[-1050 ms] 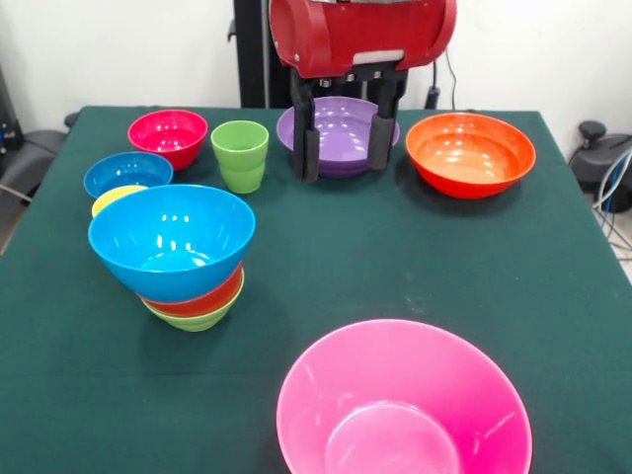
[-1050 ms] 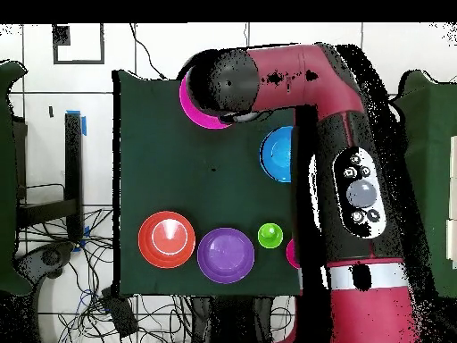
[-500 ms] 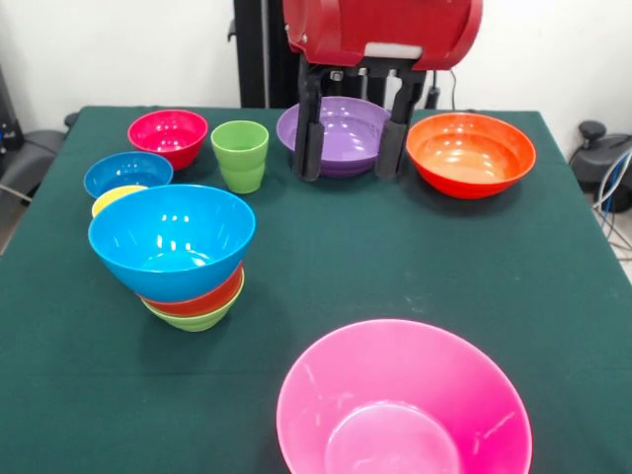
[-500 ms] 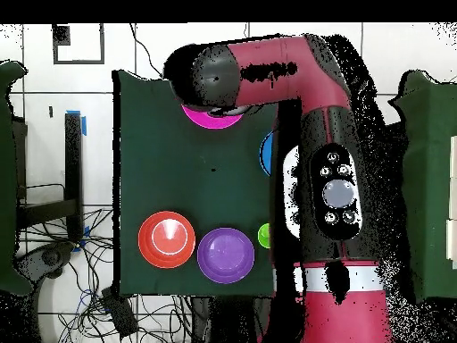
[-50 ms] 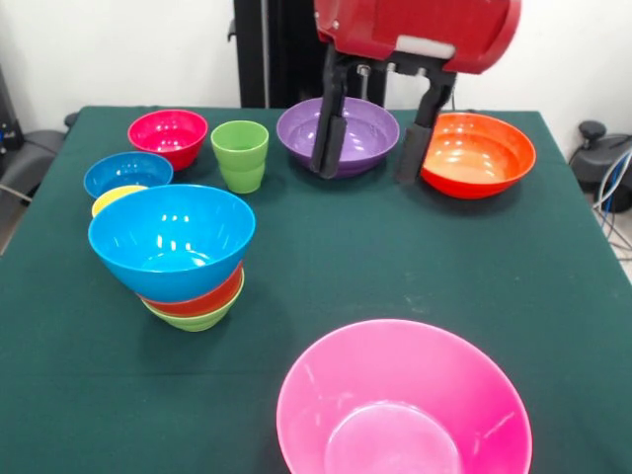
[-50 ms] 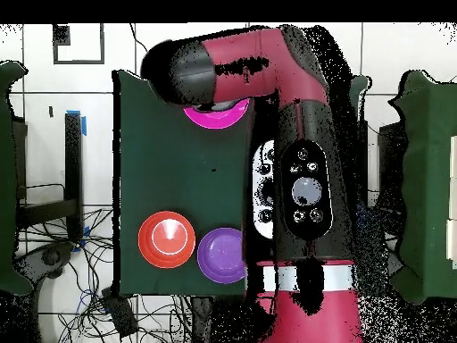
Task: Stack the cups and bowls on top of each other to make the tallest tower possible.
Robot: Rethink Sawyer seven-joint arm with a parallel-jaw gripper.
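Overhead, open jaws near pink bowl [image 5: 339, 133].

Bright plain plastic on a dark green tabletop [image 5: 415, 257].
Pink bowl [image 5: 403, 400]; light blue bowl [image 5: 171, 240] over orange-red bowl [image 5: 202, 299] and green bowl [image 5: 197, 320]; purple bowl [image 5: 357, 126], orange bowl [image 5: 476, 153], magenta bowl [image 5: 168, 134], dark blue bowl [image 5: 127, 173]; green cup [image 5: 240, 155], yellow cup [image 5: 114, 197]; red arm [image 5: 420, 30], black gripper [image 5: 367, 166].

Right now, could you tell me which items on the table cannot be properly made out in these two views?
- Yellow plastic cup: front view, mostly hidden behind the large light blue plastic bowl.
- Large pink plastic bowl: front view, cut off by the bottom edge; overhead view, half covered by the red arm.
- Stacked bowls and light green plastic cup: overhead view, hidden under the arm.
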